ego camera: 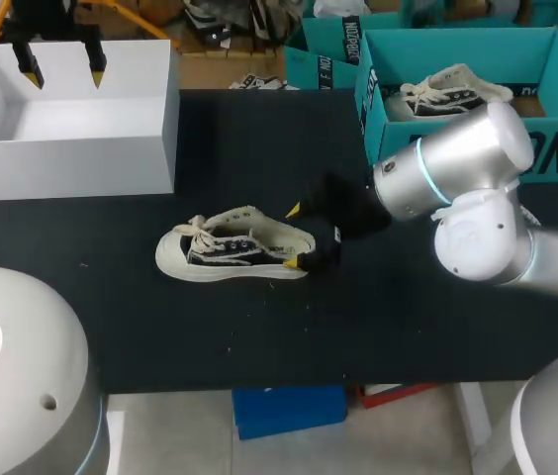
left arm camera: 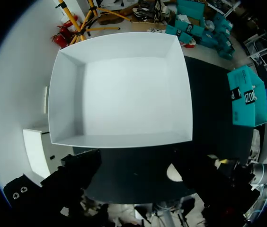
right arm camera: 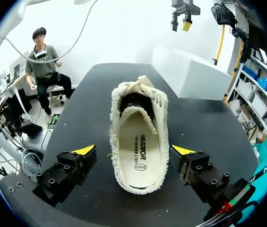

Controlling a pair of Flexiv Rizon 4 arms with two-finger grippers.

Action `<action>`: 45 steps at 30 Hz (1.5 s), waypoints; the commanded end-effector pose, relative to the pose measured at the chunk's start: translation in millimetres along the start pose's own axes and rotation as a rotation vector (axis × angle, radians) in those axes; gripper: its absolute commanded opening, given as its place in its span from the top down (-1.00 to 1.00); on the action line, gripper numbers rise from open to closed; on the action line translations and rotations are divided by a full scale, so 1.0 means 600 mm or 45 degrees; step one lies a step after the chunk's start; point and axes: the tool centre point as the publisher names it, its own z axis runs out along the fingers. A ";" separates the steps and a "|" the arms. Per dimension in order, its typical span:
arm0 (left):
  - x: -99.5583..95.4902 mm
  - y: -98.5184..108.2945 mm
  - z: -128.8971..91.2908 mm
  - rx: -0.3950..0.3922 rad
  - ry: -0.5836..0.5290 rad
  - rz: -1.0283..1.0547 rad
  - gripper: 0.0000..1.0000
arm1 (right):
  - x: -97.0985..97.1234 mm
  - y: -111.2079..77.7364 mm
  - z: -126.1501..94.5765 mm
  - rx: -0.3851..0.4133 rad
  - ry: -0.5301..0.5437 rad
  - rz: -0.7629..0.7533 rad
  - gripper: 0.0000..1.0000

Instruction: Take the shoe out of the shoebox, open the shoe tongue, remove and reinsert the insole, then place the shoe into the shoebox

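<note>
Left gripper (ego camera: 63, 71) first: its fingers are spread wide with nothing in them, and it hangs right above the white shoebox (ego camera: 61, 168), which looks empty underneath it. So the shoe is already out.

Moving right, the shoe (ego camera: 234, 247) sits on its sole on the black table (ego camera: 408, 327), well clear of that left hand. Its toe points toward the box side and its heel points toward the right gripper (ego camera: 291, 237).

That right one is open too. The heel sits between its yellow tips, with a visible gap on both sides in the right wrist view, so it isn't gripping anything.

Handling-wise, it looks like a light canvas low-top. The upper is soft, the collar is fuzzy, the laces (ego camera: 195, 230) are floppy, and the rubber sole rim is firmer. Squeezing up at the collar would probably just fold it in, so pinching low across the heel near the sole looks like the safer hold.

The insole (right arm camera: 136, 146) lies flat inside, straight ahead of the right fingers. It looks thin and bendy, and its heel edge is likely the easiest bit to pick at. The tongue (right arm camera: 134, 100) sits further ahead, under the laces.
</note>
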 end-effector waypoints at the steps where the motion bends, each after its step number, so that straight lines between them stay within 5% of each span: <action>1: 0.001 0.001 -0.001 -0.001 -0.004 -0.002 -1.00 | 0.000 -0.015 0.020 -0.063 -0.005 0.013 -1.00; 18: 0.001 0.001 -0.001 -0.001 -0.004 -0.002 -1.00 | -0.004 -0.045 0.040 -0.107 0.009 0.045 -1.00; 45: 0.001 0.001 -0.001 -0.001 -0.004 -0.002 -1.00 | -0.016 -0.020 -0.011 -0.038 -0.021 0.000 -1.00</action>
